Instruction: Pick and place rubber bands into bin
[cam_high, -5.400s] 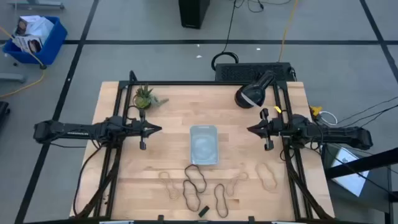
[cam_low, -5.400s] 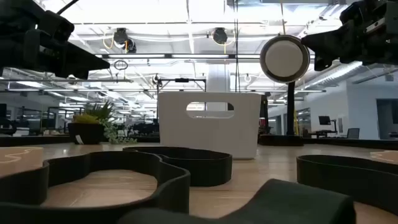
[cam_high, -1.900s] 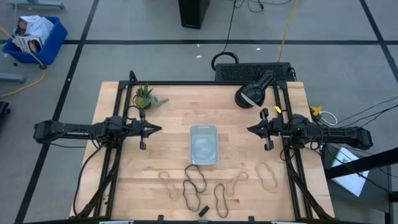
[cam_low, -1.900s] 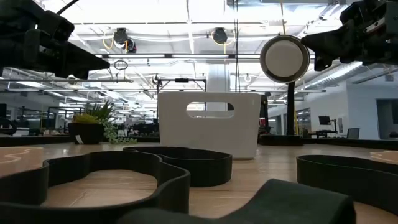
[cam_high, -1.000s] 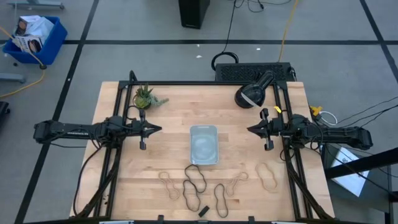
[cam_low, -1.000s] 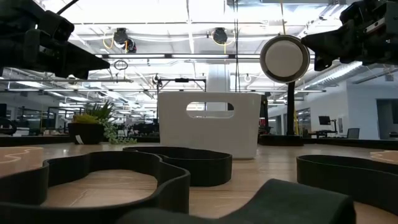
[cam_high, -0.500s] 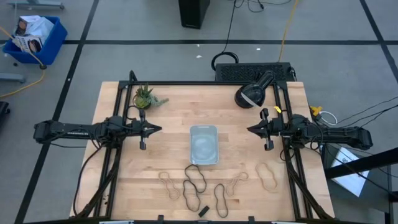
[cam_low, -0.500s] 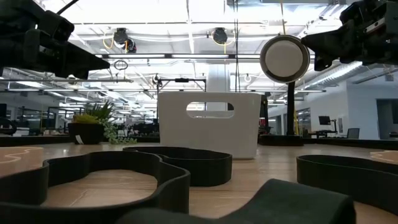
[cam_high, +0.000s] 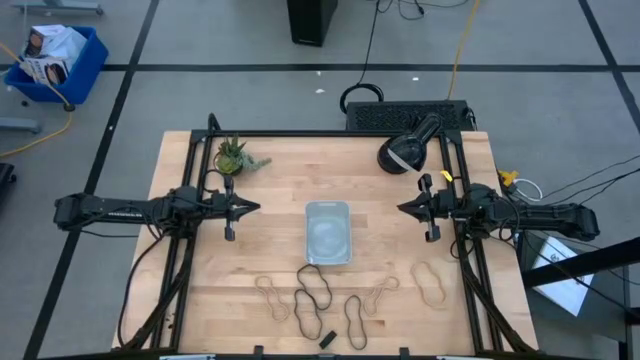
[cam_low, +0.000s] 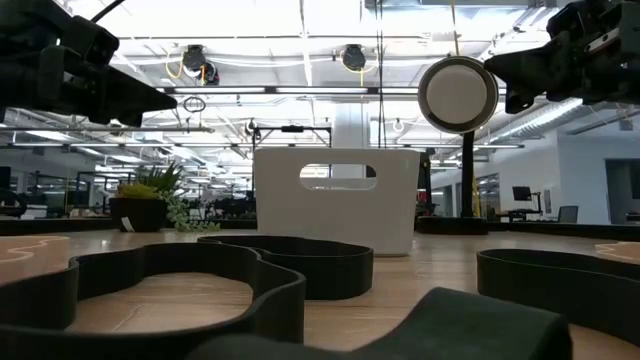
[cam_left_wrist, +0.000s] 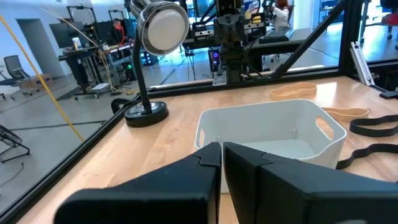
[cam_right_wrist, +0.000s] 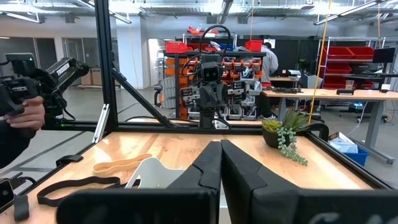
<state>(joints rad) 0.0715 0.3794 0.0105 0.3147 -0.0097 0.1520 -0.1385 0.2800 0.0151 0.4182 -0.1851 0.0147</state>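
Note:
The bin (cam_high: 328, 233), a pale translucent tray, stands at the middle of the table; it also shows in the low view (cam_low: 335, 200) and the left wrist view (cam_left_wrist: 273, 134). Several rubber bands lie flat near the front edge: tan ones (cam_high: 271, 296) (cam_high: 380, 290) (cam_high: 430, 283) and black ones (cam_high: 313, 288) (cam_high: 355, 320). My left gripper (cam_high: 252, 207) (cam_left_wrist: 222, 149) hovers left of the bin, shut and empty. My right gripper (cam_high: 403, 208) (cam_right_wrist: 221, 146) hovers right of the bin, shut and empty. Both point at the bin from above table height.
A small potted plant (cam_high: 233, 155) stands at the far left and a black desk lamp (cam_high: 405, 150) at the far right. A small black block (cam_high: 325, 338) lies at the front edge. A person holding a black robot arm's handle shows beyond the table (cam_right_wrist: 25, 112).

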